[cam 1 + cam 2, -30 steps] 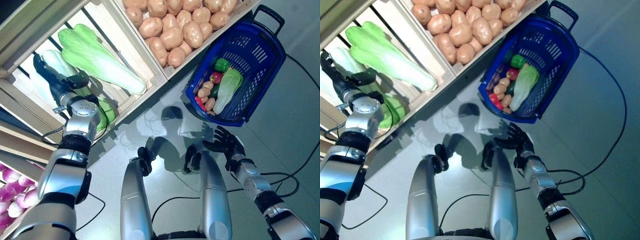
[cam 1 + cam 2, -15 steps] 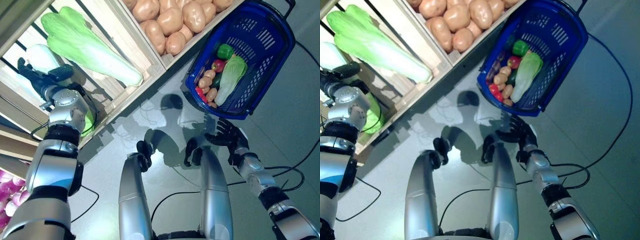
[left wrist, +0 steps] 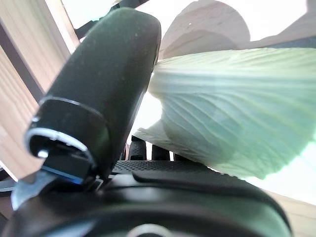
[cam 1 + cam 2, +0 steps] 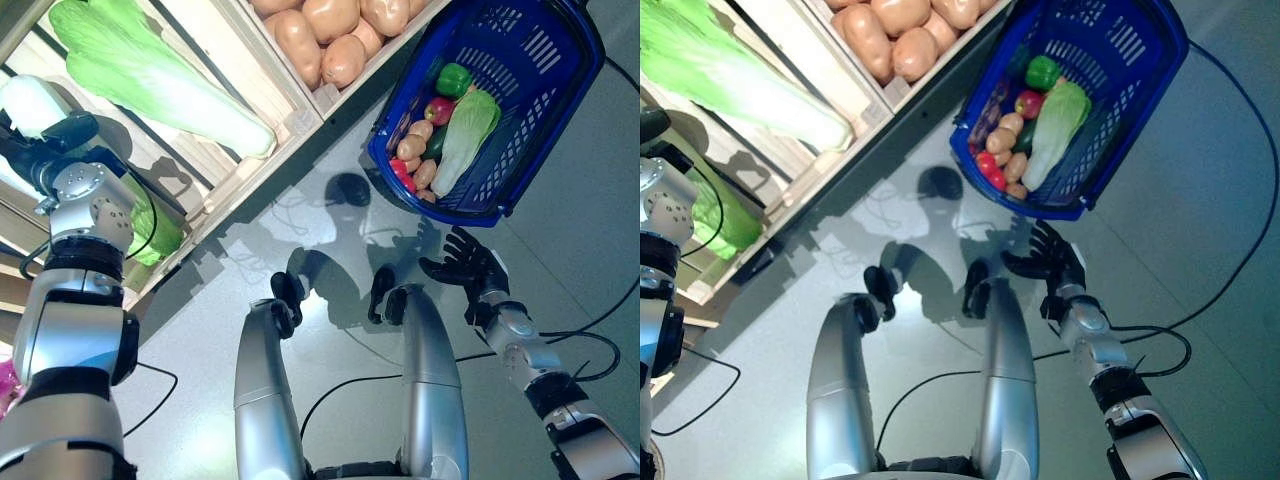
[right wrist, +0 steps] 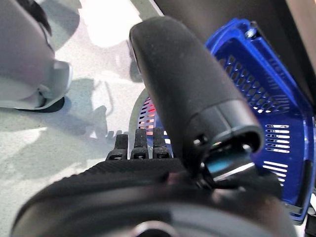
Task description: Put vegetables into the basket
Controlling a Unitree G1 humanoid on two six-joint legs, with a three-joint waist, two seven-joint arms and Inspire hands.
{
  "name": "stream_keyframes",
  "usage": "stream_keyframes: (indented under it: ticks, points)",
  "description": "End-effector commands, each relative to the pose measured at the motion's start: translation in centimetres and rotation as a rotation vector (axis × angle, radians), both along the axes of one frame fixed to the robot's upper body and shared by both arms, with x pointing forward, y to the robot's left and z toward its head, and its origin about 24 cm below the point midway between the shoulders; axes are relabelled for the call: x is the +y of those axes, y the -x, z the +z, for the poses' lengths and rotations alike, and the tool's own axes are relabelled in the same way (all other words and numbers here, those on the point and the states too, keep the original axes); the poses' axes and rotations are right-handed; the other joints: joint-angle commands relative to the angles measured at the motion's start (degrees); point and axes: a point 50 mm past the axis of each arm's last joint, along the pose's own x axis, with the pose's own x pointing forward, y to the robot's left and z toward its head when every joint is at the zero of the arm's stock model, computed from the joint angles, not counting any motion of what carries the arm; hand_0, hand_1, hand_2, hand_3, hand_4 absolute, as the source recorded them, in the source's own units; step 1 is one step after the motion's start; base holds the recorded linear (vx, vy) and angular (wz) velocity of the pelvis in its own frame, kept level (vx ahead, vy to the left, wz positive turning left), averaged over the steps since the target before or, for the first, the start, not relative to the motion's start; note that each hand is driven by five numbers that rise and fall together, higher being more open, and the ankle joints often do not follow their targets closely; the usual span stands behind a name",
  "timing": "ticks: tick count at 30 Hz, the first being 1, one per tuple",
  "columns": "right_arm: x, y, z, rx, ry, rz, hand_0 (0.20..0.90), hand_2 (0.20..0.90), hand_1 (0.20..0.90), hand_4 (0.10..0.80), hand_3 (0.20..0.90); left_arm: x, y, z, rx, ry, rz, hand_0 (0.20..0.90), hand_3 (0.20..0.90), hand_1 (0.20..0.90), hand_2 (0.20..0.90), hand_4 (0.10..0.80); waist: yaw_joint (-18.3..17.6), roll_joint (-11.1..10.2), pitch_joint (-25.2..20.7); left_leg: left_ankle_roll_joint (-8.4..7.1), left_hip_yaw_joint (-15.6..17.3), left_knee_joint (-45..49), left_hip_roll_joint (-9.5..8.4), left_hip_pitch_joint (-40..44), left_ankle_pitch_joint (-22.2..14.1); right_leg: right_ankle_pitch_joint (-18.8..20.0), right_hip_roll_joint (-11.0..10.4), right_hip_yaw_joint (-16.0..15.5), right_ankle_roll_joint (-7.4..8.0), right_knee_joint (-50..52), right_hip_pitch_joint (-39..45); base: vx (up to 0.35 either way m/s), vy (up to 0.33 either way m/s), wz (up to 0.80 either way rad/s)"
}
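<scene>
The blue basket (image 4: 532, 60) stands on the floor by the stand and also shows in the right wrist view (image 5: 256, 84). In it lie a pale green cabbage (image 4: 465, 125), a green pepper (image 4: 455, 78), a red round vegetable (image 4: 438, 108), small potatoes (image 4: 410, 148) and red pieces (image 4: 400, 172). My right hand (image 4: 465, 265) is open, just below the basket's near rim. My left hand (image 4: 35, 158) reaches into the stand's lower shelf. Its fingers look straight, and a pale white-green cabbage (image 3: 232, 123) lies against its thumb (image 3: 103, 84) and over its fingers.
The wooden stand (image 4: 290, 115) runs along the upper left, its front edge close to the basket's left side. Grey floor (image 4: 560, 260) lies to the right of the basket and around my right hand.
The whole picture has shifted up and left, so the camera moved. My left hand stays at the pale cabbage in the shelf. My right hand stays open below the basket.
</scene>
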Motion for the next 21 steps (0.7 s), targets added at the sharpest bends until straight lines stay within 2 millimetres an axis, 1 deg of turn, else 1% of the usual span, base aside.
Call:
stream_keyframes:
  ticks: [1, 3, 4, 8, 10, 11, 12, 14, 18, 21]
  points:
    - [-0.2, -0.1, 3.1, -0.183, -0.031, -0.005, 0.900, 0.900, 0.900, 0.800, 0.900, -1.4, -0.6, 4.4, -0.197, -0.090, -0.171, 0.300, 0.300, 0.300, 0.300, 0.400, -3.55, 0.60, -0.24, 1.92, 5.19, -2.19, -1.20, 8.89, -8.35, 2.16, -0.23, 1.45, 1.97, -9.32, 8.86, 0.000, 0.000, 0.00]
    - [0.1, 0.3, 2.5, -0.166, -0.041, 0.007, 0.900, 0.900, 0.900, 0.800, 0.900, -0.8, -0.4, 4.0, -0.189, -0.096, -0.163, 0.300, 0.300, 0.300, 0.300, 0.400, -3.80, 0.66, -0.24, 1.62, 5.66, -4.04, -1.16, 12.62, -8.28, 1.91, -0.05, 1.26, 2.12, -10.82, 12.49, 0.009, -0.015, -0.09]
    - [0.2, 0.3, 2.5, -0.165, -0.042, 0.015, 0.900, 0.900, 0.900, 0.800, 0.900, -0.7, -0.3, 4.1, -0.189, -0.103, -0.162, 0.300, 0.300, 0.300, 0.300, 0.400, -3.90, 0.61, -0.24, 1.89, 6.03, -4.04, -1.10, 13.07, -8.15, 1.92, -0.08, 1.40, 1.86, -10.60, 12.71, 0.003, -0.025, -0.12]
    - [0.8, 0.8, 1.8, -0.153, -0.063, 0.040, 0.900, 0.900, 0.900, 0.800, 0.900, -0.4, 0.0, 4.0, -0.186, -0.161, -0.175, 0.300, 0.300, 0.300, 0.300, 0.400, -3.89, 0.71, -0.24, 1.76, 6.88, -6.88, -1.49, 19.61, -7.96, 1.53, -0.31, 0.81, 2.04, -12.53, 18.98, 0.002, -0.039, -0.12]
    - [1.0, 1.1, 1.5, -0.147, -0.064, 0.045, 0.900, 0.900, 0.900, 0.800, 0.900, -0.4, 0.1, 4.0, -0.205, -0.168, -0.198, 0.300, 0.300, 0.300, 0.300, 0.400, -3.77, 0.73, -0.24, 1.83, 6.95, -8.31, -1.95, 22.60, -7.69, 1.45, -0.62, 0.42, 2.08, -13.48, 21.95, -0.015, -0.037, -0.08]
    - [1.2, 1.1, 1.4, -0.146, -0.068, 0.048, 0.900, 0.900, 0.900, 0.800, 0.900, -0.4, 0.2, 4.1, -0.222, -0.171, -0.209, 0.300, 0.300, 0.300, 0.300, 0.400, -3.69, 0.70, -0.24, 2.12, 7.07, -8.23, -2.05, 23.28, -7.59, 1.37, -0.83, 0.36, 1.84, -13.19, 22.50, 0.001, -0.036, -0.05]
    - [1.4, 1.3, 1.2, -0.140, -0.077, 0.052, 0.900, 0.900, 0.900, 0.800, 0.900, -0.4, 0.3, 4.0, -0.243, -0.177, -0.223, 0.300, 0.300, 0.300, 0.300, 0.400, -3.51, 0.84, -0.24, 2.03, 6.99, -10.00, -2.49, 26.15, -7.35, 1.40, -0.96, -0.14, 2.05, -14.68, 25.40, -0.003, -0.030, -0.04]
    - [1.6, 1.5, 0.9, -0.137, -0.081, 0.055, 0.900, 0.900, 0.900, 0.800, 0.900, -0.5, 0.5, 4.0, -0.268, -0.184, -0.242, 0.300, 0.300, 0.300, 0.300, 0.400, -3.28, 1.00, -0.29, 2.18, 6.92, -11.38, -2.99, 28.74, -6.98, 1.51, -1.21, -0.62, 2.09, -15.77, 28.01, 0.018, -0.031, -0.03]
    - [2.1, 2.4, 0.0, -0.139, -0.076, 0.034, 0.900, 0.900, 0.900, 0.800, 0.900, -1.6, 0.7, 2.8, -0.365, -0.156, -0.360, 0.300, 0.300, 0.300, 0.300, 0.400, -2.22, 1.61, -3.16, 2.68, 6.40, -15.91, -4.45, 34.92, -5.76, 1.82, -1.96, -2.08, 2.15, -19.66, 34.53, 0.021, -0.059, 0.04]
    - [2.7, 2.9, -0.3, -0.159, -0.089, 0.023, 0.900, 0.900, 0.900, 0.800, 0.900, -2.2, 1.0, 1.6, -0.376, -0.182, -0.403, 0.300, 0.300, 0.300, 0.300, 0.400, -1.54, 2.17, -5.16, 3.09, 6.03, -19.03, -5.44, 38.94, -4.99, 1.91, -2.31, -3.20, 2.22, -22.31, 38.97, 0.024, -0.060, 0.08]
